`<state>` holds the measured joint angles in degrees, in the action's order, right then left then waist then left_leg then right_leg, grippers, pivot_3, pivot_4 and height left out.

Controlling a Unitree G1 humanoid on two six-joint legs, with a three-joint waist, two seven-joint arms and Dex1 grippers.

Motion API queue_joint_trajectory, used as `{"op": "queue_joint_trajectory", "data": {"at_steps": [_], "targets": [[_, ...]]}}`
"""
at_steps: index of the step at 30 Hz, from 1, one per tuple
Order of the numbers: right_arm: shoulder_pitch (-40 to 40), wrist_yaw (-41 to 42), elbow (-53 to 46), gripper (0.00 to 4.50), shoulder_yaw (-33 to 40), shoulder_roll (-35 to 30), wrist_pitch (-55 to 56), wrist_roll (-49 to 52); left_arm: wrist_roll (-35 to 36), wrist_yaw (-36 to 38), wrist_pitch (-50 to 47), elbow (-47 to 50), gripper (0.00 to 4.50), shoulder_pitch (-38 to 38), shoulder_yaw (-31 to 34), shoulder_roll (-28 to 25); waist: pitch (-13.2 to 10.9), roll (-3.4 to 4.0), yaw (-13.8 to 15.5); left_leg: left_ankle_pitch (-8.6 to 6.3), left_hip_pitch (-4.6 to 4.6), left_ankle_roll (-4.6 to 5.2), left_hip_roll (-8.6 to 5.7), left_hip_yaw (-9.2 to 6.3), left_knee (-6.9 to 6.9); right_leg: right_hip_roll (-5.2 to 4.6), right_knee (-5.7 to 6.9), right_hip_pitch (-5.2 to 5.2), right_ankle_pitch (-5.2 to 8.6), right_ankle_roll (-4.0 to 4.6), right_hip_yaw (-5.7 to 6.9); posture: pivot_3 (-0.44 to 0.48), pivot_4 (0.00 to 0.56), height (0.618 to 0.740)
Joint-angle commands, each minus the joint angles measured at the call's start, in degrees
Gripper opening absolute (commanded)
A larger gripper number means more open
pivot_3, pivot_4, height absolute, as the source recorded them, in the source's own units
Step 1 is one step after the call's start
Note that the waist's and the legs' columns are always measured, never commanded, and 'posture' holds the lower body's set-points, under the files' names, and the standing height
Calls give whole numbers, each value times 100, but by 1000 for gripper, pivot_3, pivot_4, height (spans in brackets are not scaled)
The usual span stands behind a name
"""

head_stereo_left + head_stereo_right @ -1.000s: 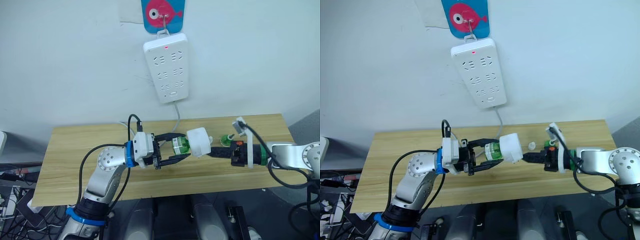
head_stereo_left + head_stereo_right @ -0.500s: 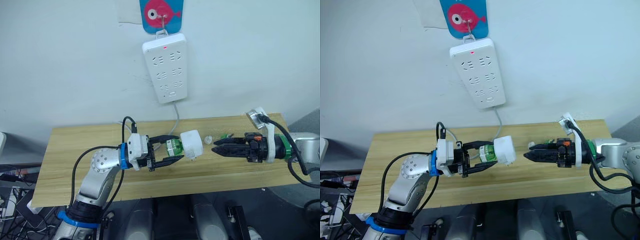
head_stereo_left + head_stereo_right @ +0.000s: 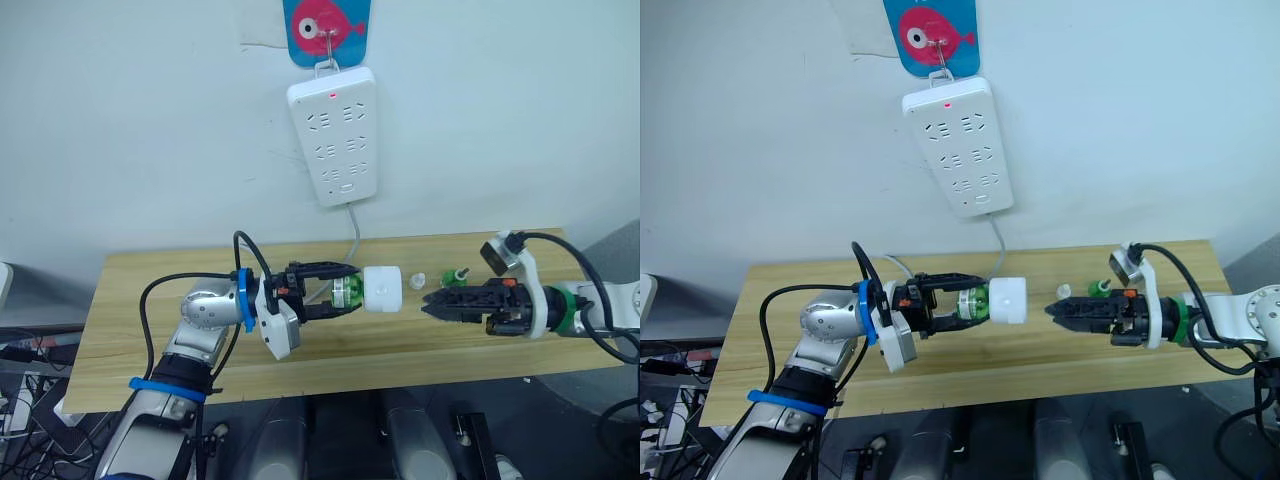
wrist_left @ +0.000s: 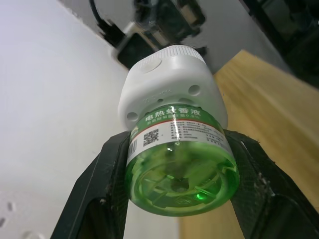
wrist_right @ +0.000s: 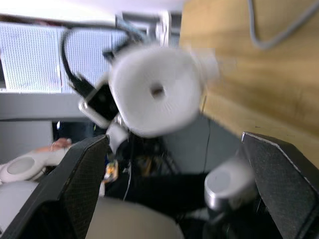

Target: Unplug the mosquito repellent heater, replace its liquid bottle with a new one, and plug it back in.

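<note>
Holding a green bottle (image 3: 347, 293) by its body, the left gripper (image 3: 335, 292) is clenched on it above the table (image 3: 150, 300), fingers pointing toward the robot's right. The heater (image 3: 381, 289) sits on the bottle's far end, off the table surface, its flat face turned toward the right gripper (image 3: 432, 302). In the left wrist view the fingers (image 4: 104, 199) press both sides of the bottle (image 4: 182, 159), with the heater (image 4: 167, 84) seated beyond the label.

Right gripper is well clear of the heater, just to its right, pointing at it and holding nothing. Its fingers (image 5: 79, 184) stand spread wide in the right wrist view, with the heater's round vent face (image 5: 157, 92) between and beyond them.

A small white cap (image 3: 418, 281) and a second green bottle (image 3: 458, 274) rest on the table near the right gripper's tips. Power strip (image 3: 335, 133) hangs on the wall (image 3: 150, 120) above, red light on, cord (image 3: 355, 228) running down onto the table.
</note>
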<state>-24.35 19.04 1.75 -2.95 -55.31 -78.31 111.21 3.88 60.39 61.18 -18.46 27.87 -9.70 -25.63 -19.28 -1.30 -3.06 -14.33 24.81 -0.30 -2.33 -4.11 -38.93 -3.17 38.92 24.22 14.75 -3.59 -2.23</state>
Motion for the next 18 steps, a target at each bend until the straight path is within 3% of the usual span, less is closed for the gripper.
{"op": "queue_joint_trajectory", "data": {"at_steps": [1, 10, 12, 15, 18], "targets": [[-123, -264, -163, 4461, 132, 232, 110, 179, 59, -220, 322, -93, 2257, 82, -158, -88, 0, 0, -7, 0, 0, 0, 0, 0, 0, 0, 0, 1, 0, 0, 0, -59, 284, 740], [-229, -252, 308, 4461, 291, 807, -193, 179, 358, -471, -71, 97, 2257, -22, -388, -223, 0, 0, -18, 0, 0, 0, 0, -4, 0, 1, 1, 1, 0, 0, 1, -59, 290, 740], [-130, 87, 234, 4461, 164, 551, -376, 179, 410, -417, 93, 89, 2257, -38, -472, -300, 0, 0, -16, 0, 0, 0, -1, -4, 0, 0, 1, 1, 0, 0, 0, -56, 296, 740], [141, -248, -979, 4461, 375, 320, 119, 179, 1156, -160, -1150, 398, 2257, -221, -614, -337, 0, 1, -19, 0, 1, 1, 0, -6, 1, 0, 0, 3, 0, 0, 1, -57, 297, 740], [310, 1217, -2454, 4461, 477, -76, 1079, -2398, 2362, -120, -3562, 1279, 2257, -526, -622, -477, 2, 4, -51, 0, 2, 0, 2, -9, 1, 1, 2, 6, 1, -1, 0, -53, 301, 740]]}}
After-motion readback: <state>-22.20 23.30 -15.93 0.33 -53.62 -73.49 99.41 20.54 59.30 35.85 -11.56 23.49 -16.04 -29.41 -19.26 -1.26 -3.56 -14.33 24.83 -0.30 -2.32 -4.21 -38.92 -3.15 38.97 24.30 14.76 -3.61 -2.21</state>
